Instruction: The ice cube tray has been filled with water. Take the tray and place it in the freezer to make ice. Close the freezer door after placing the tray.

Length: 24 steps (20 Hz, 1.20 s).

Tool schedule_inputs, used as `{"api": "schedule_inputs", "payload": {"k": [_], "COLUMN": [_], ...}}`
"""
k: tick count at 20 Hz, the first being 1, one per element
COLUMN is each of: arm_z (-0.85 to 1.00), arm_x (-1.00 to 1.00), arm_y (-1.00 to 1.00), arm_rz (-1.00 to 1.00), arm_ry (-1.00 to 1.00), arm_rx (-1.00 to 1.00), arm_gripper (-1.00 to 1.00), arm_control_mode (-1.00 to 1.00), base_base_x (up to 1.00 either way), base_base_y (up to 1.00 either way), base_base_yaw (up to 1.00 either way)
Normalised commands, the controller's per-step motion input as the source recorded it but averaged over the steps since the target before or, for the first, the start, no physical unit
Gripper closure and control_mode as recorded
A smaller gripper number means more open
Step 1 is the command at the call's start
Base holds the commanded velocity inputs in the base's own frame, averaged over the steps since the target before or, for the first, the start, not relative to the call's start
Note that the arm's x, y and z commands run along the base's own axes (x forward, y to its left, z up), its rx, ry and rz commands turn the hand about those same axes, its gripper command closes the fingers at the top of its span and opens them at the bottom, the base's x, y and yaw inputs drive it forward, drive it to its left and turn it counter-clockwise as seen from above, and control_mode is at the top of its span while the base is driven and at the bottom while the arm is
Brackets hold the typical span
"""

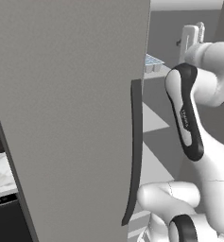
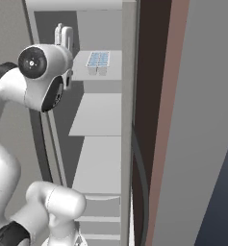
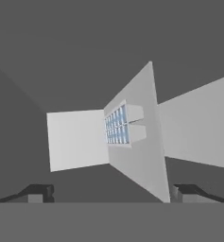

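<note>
The ice cube tray (image 2: 98, 60) lies flat on the top shelf (image 2: 82, 69) of the freezer, its light-blue water cells (image 3: 117, 125) facing up. It also shows at the shelf's front (image 1: 152, 61). My gripper (image 3: 111, 191) is open and holds nothing; its fingertips (image 3: 40, 191) stand wide apart, well back from the tray. The hand (image 2: 63, 32) hovers at top-shelf height, left of the tray. The freezer door (image 2: 129, 105) stands open, seen nearly edge-on at the compartment's right, with its dark handle (image 2: 140, 182) behind it.
The wider grey fridge door (image 1: 66, 118) with its long dark handle (image 1: 136, 151) is close on the left. Lower freezer shelves (image 2: 98, 115) lie bare below the tray. My own arm (image 1: 189, 118) crosses in front of the opening. Dark wood cabinets (image 2: 154, 96) are right of the freezer door.
</note>
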Motion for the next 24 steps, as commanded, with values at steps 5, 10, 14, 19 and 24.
{"api": "schedule_inputs", "payload": {"k": [5,10,14,19,24], "arm_z": [0.06,0.01,0.0,0.0,0.0], "arm_x": [-0.93,-0.75,-0.66,-0.41,-0.35], "arm_y": [0.15,0.08,0.0,0.0,0.0], "arm_rz": [0.0,0.0,0.0,0.0,0.0], "arm_ry": [0.0,0.0,0.0,0.03,0.06], "arm_rx": [-0.01,0.0,0.0,0.0,0.0], "arm_gripper": [-1.0,-1.0,-1.0,-1.0,-1.0], "arm_control_mode": [-1.0,-1.0,-1.0,-1.0,-1.0], "base_base_x": [0.0,0.0,0.0,0.0,0.0], "base_base_y": [0.0,0.0,0.0,0.0,0.0], "base_base_yaw": [0.0,0.0,0.0,0.0,0.0]}}
